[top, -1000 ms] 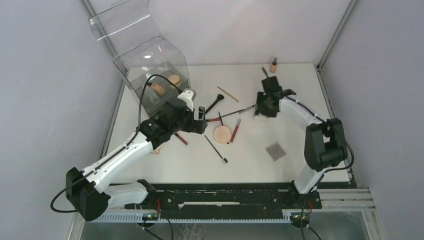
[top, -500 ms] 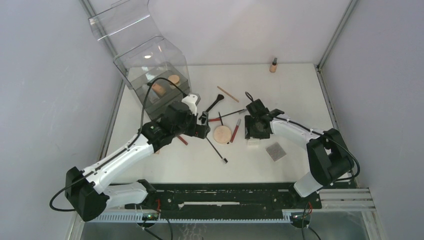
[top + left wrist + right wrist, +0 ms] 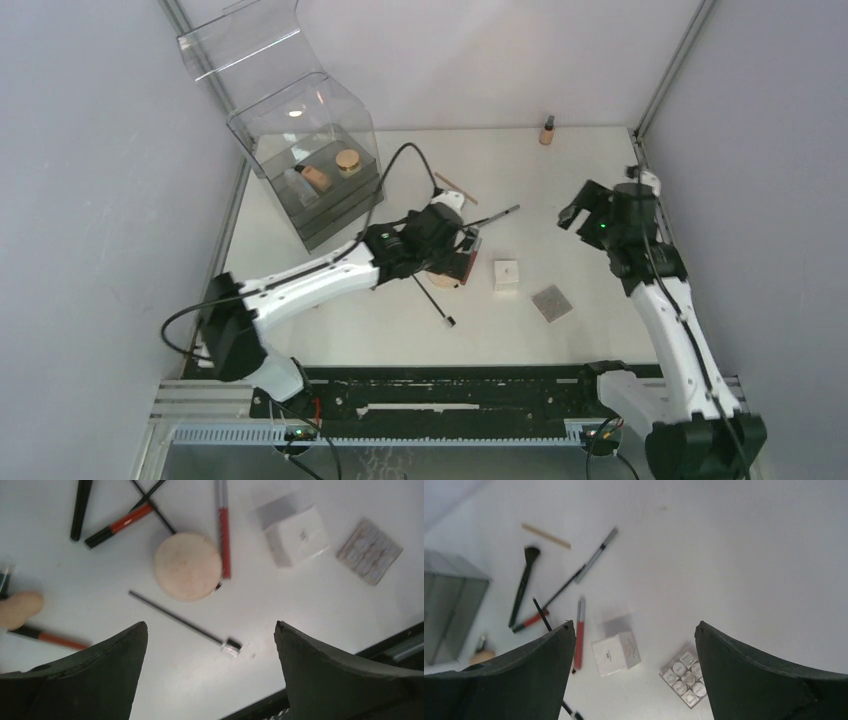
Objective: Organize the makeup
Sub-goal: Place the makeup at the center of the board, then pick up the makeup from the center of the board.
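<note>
Two tools are showing, and both are gaping wide with nothing between their fingers. The left tool (image 3: 462,256) is hovering well above the middle of the table (image 3: 580,165), right above the round tan compact (image 3: 188,566). In the left wrist view a red lip tube (image 3: 224,527) is lying against the compact's right edge. A thin black brush (image 3: 185,622) with a silver end is lying slantwise just below the compact. A white cube box (image 3: 296,535) is sitting at the upper right of that view, with a grey palette (image 3: 370,551) of small pans just beside it. The peach sponge (image 3: 20,609) is peeking in at the left edge, near another red tube (image 3: 50,637).

The right tool (image 3: 582,212) is hanging raised at the right of the overhead frame, well apart from the makeup. In its wrist view it is looking down on the cube box, the palette and the lip tube near the bottom centre. Farther up, a black brush (image 3: 523,582), a silver-handled brush (image 3: 594,557) and a tan stick (image 3: 545,535) are lying towards the upper left.

A clear plastic box (image 3: 300,130) is standing at the upper left of the overhead frame, holding a small beige bottle (image 3: 315,178) and a tan-lidded jar (image 3: 347,160). A second small bottle (image 3: 547,130) is standing upright alone at the table's far edge.
</note>
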Tool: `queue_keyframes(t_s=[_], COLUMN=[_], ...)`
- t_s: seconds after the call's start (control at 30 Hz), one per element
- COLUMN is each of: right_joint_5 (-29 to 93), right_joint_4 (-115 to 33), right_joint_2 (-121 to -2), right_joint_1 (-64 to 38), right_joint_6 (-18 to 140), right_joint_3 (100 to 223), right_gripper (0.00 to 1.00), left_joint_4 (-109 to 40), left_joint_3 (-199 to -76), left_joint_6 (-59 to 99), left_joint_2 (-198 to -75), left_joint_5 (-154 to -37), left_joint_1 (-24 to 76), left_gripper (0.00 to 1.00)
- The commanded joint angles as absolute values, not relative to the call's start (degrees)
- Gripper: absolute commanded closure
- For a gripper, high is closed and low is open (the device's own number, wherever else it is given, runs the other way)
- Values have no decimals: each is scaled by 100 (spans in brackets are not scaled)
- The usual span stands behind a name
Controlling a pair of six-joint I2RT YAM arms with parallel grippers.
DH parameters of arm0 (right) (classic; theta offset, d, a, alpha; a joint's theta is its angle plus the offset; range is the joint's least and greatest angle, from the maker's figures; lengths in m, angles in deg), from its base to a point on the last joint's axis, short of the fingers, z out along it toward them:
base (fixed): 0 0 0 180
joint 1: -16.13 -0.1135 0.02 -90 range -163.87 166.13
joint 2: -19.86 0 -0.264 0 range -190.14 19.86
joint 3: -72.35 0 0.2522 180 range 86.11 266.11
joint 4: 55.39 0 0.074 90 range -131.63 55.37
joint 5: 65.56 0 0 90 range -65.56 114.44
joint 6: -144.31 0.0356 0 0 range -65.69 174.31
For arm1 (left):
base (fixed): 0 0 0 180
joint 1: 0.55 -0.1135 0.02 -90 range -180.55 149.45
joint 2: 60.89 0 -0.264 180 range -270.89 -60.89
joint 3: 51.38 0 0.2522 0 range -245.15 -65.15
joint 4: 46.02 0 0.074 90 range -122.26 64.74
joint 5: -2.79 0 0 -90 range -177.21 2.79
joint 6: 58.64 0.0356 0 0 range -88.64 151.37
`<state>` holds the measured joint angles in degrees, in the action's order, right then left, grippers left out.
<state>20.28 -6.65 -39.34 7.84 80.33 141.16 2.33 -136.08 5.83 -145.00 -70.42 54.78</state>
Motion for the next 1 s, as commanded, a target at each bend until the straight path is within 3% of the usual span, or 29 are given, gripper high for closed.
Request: queue_keyframes(t_s=[0.0, 0.17, 0.57, 0.9, 0.97], right_joint_5=[2349, 2414, 2536, 2759, 2790], right_joint_4=[-482, -180, 16, 25, 78], right_joint_2=[-3198, -2627, -2249, -2280, -2272], right_joint_1=[1460, 1812, 1856, 1856, 1859], right_joint_6=[8380, 8404, 8494, 8492, 8502], right_joint_3=[13880, 13758, 13555, 13501, 13498], right_gripper=[5, 4, 4, 4, 4], left_joint_4=[491, 1259, 1976, 2157, 2133], left_joint_3=[-15027, -16589, -18540, -18903, -18968], left_joint_6=[-385, -863, -1854, -1973, -1985], left_joint_2=[-15715, -17131, -18866, -19629, -19788], left_joint_5=[-6386, -6048, -6287, -6619, -6785], left_joint_1=[5709, 5937, 6039, 6123, 6122], left_gripper=[0, 0, 0, 0, 5])
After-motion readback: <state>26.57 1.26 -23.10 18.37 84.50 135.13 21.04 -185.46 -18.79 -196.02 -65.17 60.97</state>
